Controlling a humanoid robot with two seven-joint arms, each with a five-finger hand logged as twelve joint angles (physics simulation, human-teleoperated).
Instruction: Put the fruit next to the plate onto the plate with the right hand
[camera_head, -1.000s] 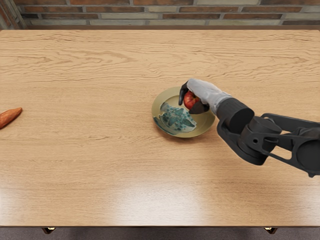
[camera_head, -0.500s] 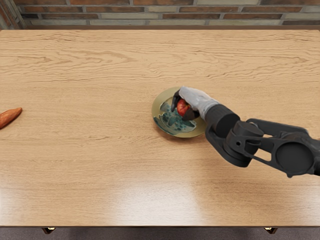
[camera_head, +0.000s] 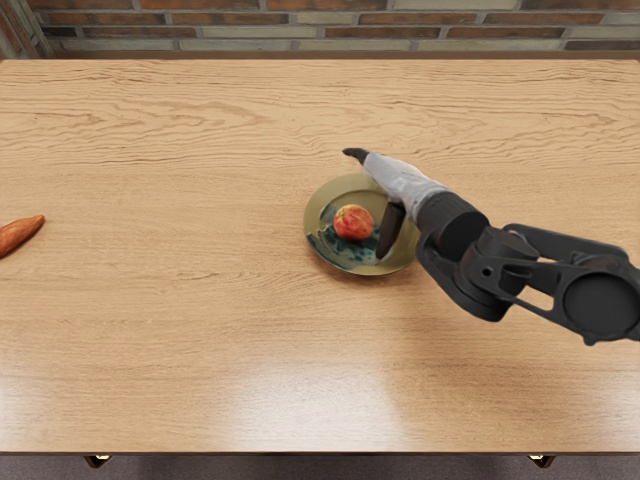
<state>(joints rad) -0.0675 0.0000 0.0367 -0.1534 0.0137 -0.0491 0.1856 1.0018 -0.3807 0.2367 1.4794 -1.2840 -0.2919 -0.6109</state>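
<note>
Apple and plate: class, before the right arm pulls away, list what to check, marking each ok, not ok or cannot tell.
1. Apple lies on the plate: ok.
2. Right hand open, holding nothing: ok.
3. Fingers clear of the apple: cannot tell; one hangs close beside it.
4. Apple settled, not rolling: cannot tell.
5. Plate fully on the table, away from its edges: ok.

Left edge crops orange object (camera_head: 18, 235); right arm (camera_head: 500, 275) partly hides plate (camera_head: 312, 218).
</note>
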